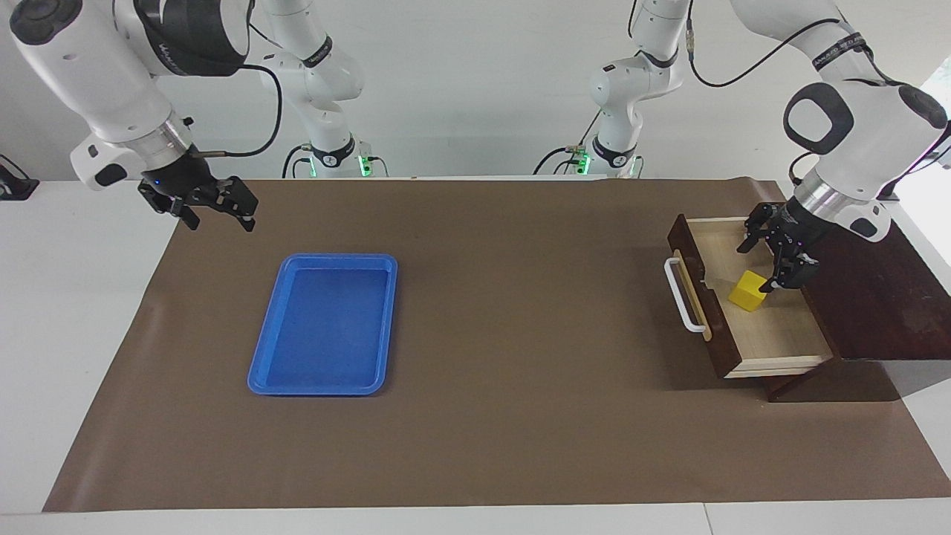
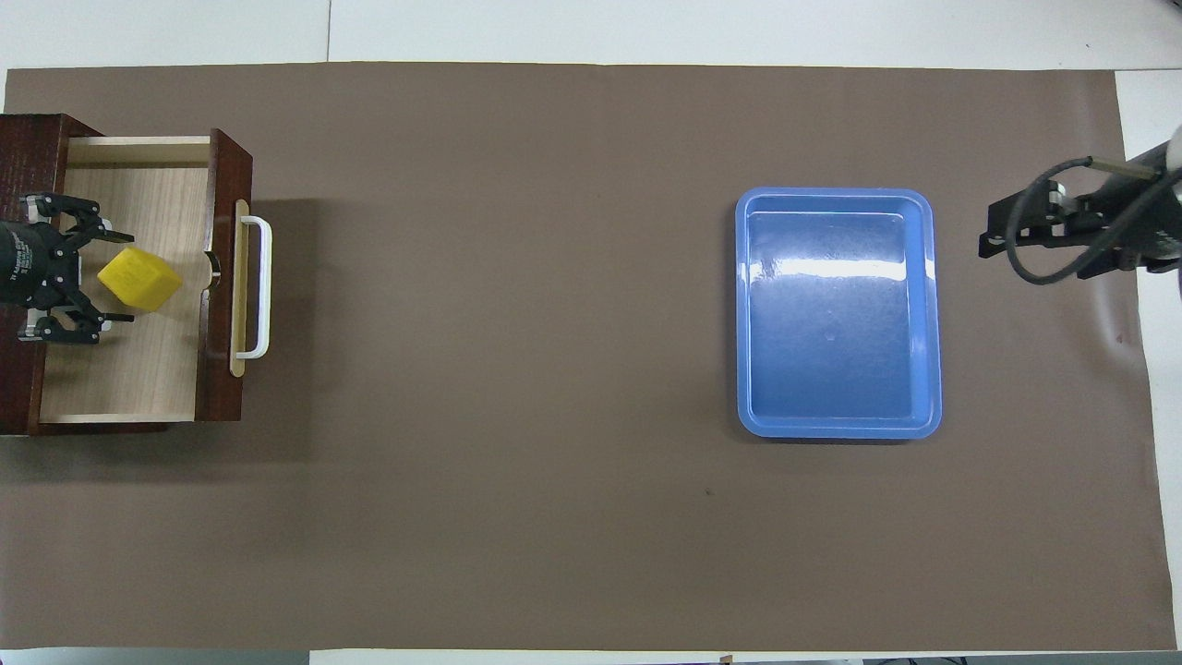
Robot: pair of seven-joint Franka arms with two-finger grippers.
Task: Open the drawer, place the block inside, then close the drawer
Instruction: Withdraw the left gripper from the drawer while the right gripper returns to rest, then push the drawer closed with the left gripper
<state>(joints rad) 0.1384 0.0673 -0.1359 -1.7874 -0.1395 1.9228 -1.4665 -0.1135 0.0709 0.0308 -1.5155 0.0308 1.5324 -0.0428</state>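
The block (image 1: 747, 290) sits loose in the open drawer (image 1: 773, 327), right of frame. The left claw (image 1: 773, 256) hangs spread and empty just above it. It should rise clear before pushing the handle (image 1: 683, 295). The right claw (image 1: 212, 204), upper left, is drawing back, open, empty.

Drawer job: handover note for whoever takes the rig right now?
Left gripper: open, over the open drawer, just beside the block, not holding it.
Right gripper: open, raised over the mat at the right arm's end, clear of the blue tray; still drawing back.
Block: lies tilted on the drawer's pale floor, free of the fingers.
Done: drawer opened, block inside.
Left: lift the left gripper out, then push the drawer shut by its white handle.
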